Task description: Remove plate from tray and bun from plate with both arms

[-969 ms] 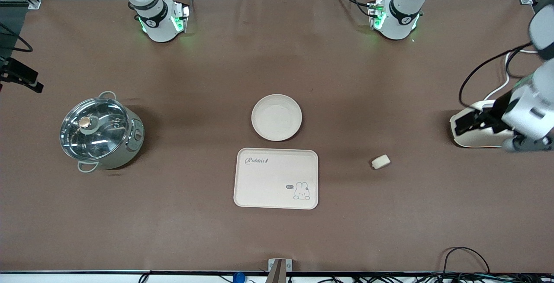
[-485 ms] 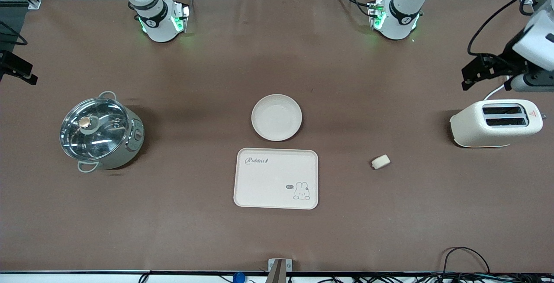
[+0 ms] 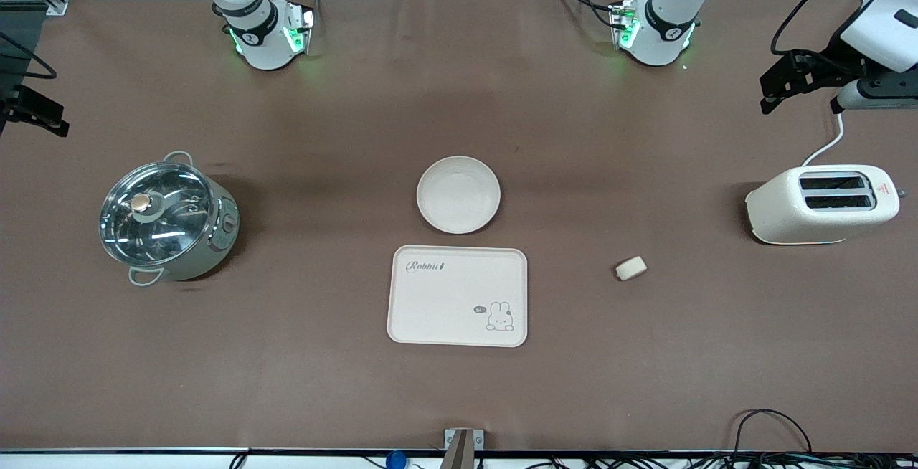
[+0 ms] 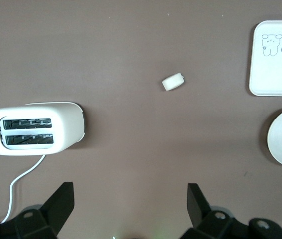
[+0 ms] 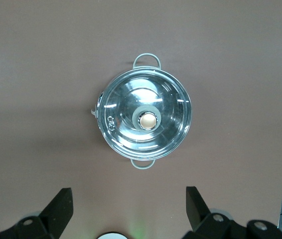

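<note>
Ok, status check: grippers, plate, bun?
Left gripper open, high over table near toaster. Right gripper open above pot. Plate beside tray, bun untouched. Nothing blocking.

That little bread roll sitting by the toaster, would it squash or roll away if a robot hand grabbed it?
The bun looks like soft bread, so a firm pinch would probably dent it. Its rounded oblong shape suggests it may roll a little if nudged from the side. It is far smaller than the plate, so it is likely very light.

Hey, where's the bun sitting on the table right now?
The bun lies on the bare brown table, between the rabbit tray and the toaster, toward the left arm's end, slightly nearer the front camera than the toaster.
</note>
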`<state>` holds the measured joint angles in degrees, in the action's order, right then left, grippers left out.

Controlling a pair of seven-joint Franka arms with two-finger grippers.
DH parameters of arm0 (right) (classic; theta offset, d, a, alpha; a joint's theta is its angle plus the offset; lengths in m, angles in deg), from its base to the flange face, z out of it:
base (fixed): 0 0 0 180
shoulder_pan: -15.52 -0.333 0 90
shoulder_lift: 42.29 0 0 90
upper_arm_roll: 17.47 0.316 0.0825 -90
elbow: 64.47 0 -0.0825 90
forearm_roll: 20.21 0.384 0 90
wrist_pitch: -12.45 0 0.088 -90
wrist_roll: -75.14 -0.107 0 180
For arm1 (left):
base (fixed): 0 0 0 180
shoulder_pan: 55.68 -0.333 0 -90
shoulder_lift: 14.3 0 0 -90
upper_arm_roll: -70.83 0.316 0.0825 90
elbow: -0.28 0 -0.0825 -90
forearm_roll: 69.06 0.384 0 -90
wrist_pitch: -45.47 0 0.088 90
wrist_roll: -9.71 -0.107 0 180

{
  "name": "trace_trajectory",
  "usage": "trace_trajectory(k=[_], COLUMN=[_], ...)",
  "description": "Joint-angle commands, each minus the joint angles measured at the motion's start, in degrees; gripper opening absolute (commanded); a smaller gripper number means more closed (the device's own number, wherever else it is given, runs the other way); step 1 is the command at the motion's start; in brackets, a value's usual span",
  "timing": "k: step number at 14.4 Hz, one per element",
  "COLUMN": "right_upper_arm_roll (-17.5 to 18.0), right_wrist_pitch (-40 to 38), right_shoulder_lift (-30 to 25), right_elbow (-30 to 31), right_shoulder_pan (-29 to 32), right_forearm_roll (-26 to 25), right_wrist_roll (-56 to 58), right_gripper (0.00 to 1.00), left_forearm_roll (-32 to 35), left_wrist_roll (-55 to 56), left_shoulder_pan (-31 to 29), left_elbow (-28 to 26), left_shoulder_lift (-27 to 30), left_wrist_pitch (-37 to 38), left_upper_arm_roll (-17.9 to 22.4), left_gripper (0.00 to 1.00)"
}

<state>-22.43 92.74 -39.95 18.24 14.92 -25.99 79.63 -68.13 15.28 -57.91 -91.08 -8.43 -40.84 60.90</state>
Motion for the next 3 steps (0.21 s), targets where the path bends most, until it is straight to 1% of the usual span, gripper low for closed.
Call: trace_trajectory(k=[1, 3], right_upper_arm_roll=[0.1, 0.1], right_wrist_pitch=[-0.1, 0.0], right_shoulder_lift=[0.1, 0.0], right_elbow=[-0.3, -0.4], right_shoulder_pan=[-0.3, 0.0], right_forearm_roll=[-0.6, -0.6], right_wrist_roll=[0.6, 0.7], right_gripper=[1.00, 1.00], left_forearm_roll=[-0.8, -0.9], left_wrist_roll=[-0.8, -0.9], left_shoulder_pan=[-0.1, -0.2], left_elbow=[2.7, 2.7], left_shoulder_lift=[-1.8, -2.0], left_wrist_pitch=[1.8, 1.8], left_upper_arm_roll=[0.1, 0.1], left_gripper=[1.00, 1.00])
